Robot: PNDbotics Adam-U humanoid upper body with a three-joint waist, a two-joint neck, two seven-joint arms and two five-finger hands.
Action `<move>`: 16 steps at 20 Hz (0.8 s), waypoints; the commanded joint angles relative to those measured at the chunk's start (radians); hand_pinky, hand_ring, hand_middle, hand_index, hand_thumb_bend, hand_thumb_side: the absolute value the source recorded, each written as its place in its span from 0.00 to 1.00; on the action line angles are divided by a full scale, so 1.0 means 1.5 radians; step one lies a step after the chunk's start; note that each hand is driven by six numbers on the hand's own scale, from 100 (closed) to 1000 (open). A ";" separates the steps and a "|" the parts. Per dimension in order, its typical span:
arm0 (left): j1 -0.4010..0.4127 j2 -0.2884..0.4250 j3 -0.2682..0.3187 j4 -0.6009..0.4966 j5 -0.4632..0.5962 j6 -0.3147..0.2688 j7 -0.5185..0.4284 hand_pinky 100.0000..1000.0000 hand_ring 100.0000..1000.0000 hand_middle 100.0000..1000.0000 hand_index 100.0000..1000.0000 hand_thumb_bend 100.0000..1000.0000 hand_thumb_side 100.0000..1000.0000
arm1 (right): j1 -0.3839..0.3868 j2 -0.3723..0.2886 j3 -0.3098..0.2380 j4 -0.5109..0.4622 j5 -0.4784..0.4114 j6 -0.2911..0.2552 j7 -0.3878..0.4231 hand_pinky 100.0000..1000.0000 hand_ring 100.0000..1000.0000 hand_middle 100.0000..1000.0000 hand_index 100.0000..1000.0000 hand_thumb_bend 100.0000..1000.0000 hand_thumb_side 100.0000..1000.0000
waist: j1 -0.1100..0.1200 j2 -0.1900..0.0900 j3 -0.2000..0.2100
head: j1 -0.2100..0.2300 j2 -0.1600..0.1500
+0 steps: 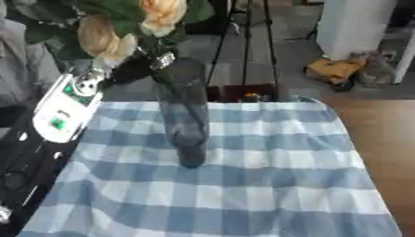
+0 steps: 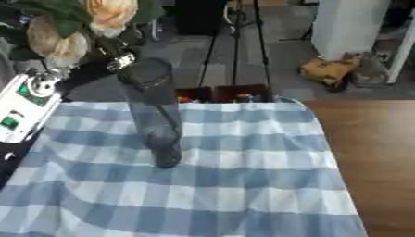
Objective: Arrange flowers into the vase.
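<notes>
Left arm [image 1: 69,104]: enters from the left edge, white casing with green markings, angled upward to the right. Left robot hand [image 1: 158,60]: at its upper end, dark; finger pose indiscernible.

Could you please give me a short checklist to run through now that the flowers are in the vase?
1. Vase upright on the checked cloth: ok.
2. Vase mouth clear of obstruction: cannot tell; it looks dark and blurred.
3. Flowers in the vase, blooms leaning left: ok.
4. Stems lined up with the opening: ok; they reach into the vase.
5. Left hand gripping the stems: cannot tell; only a small metallic part shows.
6. Right hand out of the way: ok, not in view.
</notes>
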 commanded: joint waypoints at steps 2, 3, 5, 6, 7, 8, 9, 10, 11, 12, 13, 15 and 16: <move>-0.011 0.020 0.006 -0.013 -0.001 0.001 -0.003 0.89 1.00 1.00 1.00 0.00 0.95 | -0.006 -0.011 -0.006 -0.014 -0.002 0.003 -0.001 0.63 0.75 0.73 0.76 0.00 1.00 | 0.000 -0.018 0.001 | 0.002 -0.009; -0.011 0.021 0.005 -0.013 -0.001 0.001 -0.003 0.89 1.00 1.00 1.00 0.00 0.95 | -0.006 -0.011 -0.006 -0.014 -0.002 0.004 -0.001 0.63 0.75 0.73 0.76 0.00 1.00 | 0.001 -0.018 0.001 | 0.002 -0.009; -0.011 0.022 0.005 -0.013 -0.001 0.001 -0.003 0.89 1.00 1.00 1.00 0.00 0.95 | -0.005 -0.010 -0.006 -0.016 -0.002 0.006 -0.001 0.63 0.75 0.73 0.76 0.00 1.00 | 0.002 -0.019 0.001 | 0.002 -0.009; -0.011 0.022 0.005 -0.013 -0.001 0.001 -0.002 0.90 1.00 1.00 1.00 0.00 0.96 | -0.005 -0.010 -0.006 -0.016 -0.002 0.006 -0.001 0.63 0.75 0.73 0.76 0.00 1.00 | 0.002 -0.019 0.001 | 0.002 -0.010; -0.010 0.022 0.005 -0.012 -0.001 0.001 -0.003 0.90 1.00 1.00 1.00 0.00 0.96 | -0.005 -0.010 -0.006 -0.017 -0.002 0.007 -0.001 0.63 0.75 0.73 0.76 0.00 1.00 | 0.002 -0.019 0.001 | 0.002 -0.010; -0.010 0.022 0.005 -0.012 0.000 0.000 -0.004 0.90 1.00 1.00 1.00 0.00 0.96 | -0.004 -0.010 -0.006 -0.017 -0.002 0.008 -0.002 0.63 0.75 0.73 0.76 0.00 1.00 | 0.003 -0.020 0.001 | 0.002 -0.010; -0.010 0.023 0.004 -0.012 0.000 0.000 -0.006 0.90 1.00 1.00 1.00 0.09 0.98 | -0.004 -0.010 -0.006 -0.018 -0.002 0.008 -0.002 0.63 0.75 0.73 0.76 0.00 1.00 | 0.003 -0.020 0.001 | 0.003 -0.010; -0.010 0.023 0.004 -0.012 0.000 0.000 -0.008 0.91 1.00 1.00 1.00 0.16 0.99 | -0.004 -0.010 -0.006 -0.018 -0.002 0.009 -0.002 0.63 0.75 0.73 0.76 0.00 1.00 | 0.003 -0.020 0.002 | 0.003 -0.010; -0.010 0.023 0.003 -0.011 0.000 0.000 -0.009 0.91 1.00 1.00 1.00 0.19 1.00 | -0.004 -0.010 -0.006 -0.018 -0.002 0.009 -0.003 0.63 0.75 0.73 0.76 0.00 1.00 | 0.003 -0.020 0.002 | 0.003 -0.010; -0.010 0.024 0.004 -0.011 -0.001 0.001 -0.008 0.90 1.00 1.00 1.00 0.22 1.00 | -0.004 -0.010 -0.006 -0.019 -0.002 0.010 -0.003 0.63 0.75 0.73 0.76 0.00 1.00 | 0.004 -0.020 0.002 | 0.003 -0.010; -0.009 0.024 0.004 -0.010 -0.003 0.002 -0.007 0.90 1.00 1.00 1.00 0.26 1.00 | -0.004 -0.010 -0.006 -0.019 -0.002 0.010 -0.003 0.63 0.75 0.73 0.76 0.00 1.00 | 0.004 -0.021 0.002 | 0.003 -0.010; -0.009 0.025 0.004 -0.010 -0.008 0.003 -0.005 0.90 1.00 1.00 1.00 0.26 0.98 | -0.003 -0.010 -0.006 -0.020 -0.002 0.011 -0.003 0.63 0.75 0.73 0.76 0.00 1.00 | 0.004 -0.021 0.002 | 0.003 -0.010; -0.009 0.026 0.003 -0.011 -0.013 0.004 -0.003 0.91 1.00 1.00 1.00 0.25 0.96 | -0.003 -0.009 -0.006 -0.020 -0.002 0.012 -0.003 0.63 0.75 0.73 0.76 0.00 1.00 | 0.004 -0.021 0.002 | 0.003 -0.010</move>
